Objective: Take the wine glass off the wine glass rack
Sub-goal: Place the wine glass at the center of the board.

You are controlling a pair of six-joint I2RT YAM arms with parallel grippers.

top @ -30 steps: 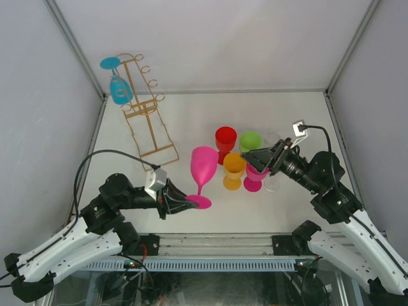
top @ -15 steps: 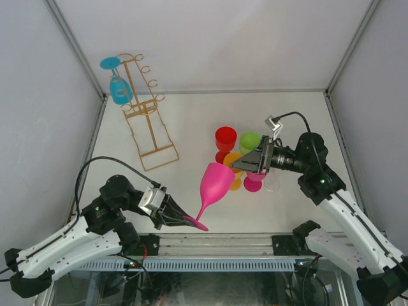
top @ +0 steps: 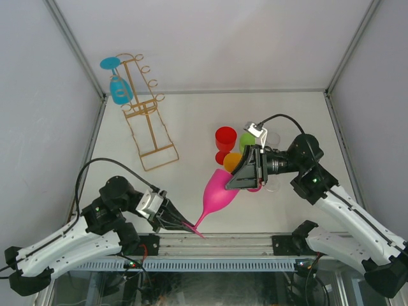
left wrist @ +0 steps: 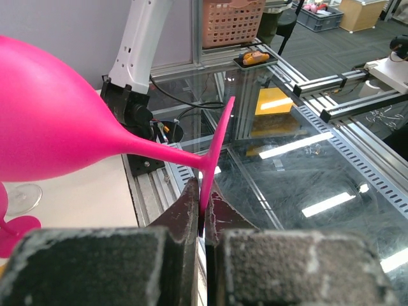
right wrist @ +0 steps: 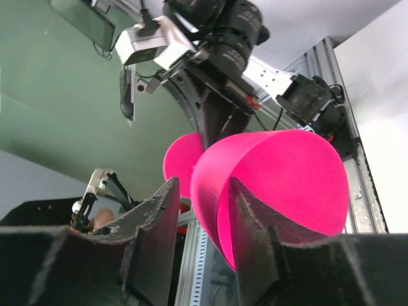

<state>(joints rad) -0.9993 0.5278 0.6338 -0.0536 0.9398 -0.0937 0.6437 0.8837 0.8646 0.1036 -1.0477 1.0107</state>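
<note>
The pink wine glass looks like matte plastic: light, stiff and unlikely to chip, though smooth enough to swivel in a thin grip. It hangs tilted between the two tools, well apart from the wine glass rack, where a blue wine glass hangs upside down. The left gripper is pressed together on the edge of the foot disc, with the stem and bowl leaning up and away from its tips. That is a narrow purchase; the stem would be a surer hold. The right gripper has its jaws parted astride the bowl's rim, not visibly clamped. The left arm lies low with its wrist turned rightward. The right arm is bent, its wrist aimed back at the left one.
</note>
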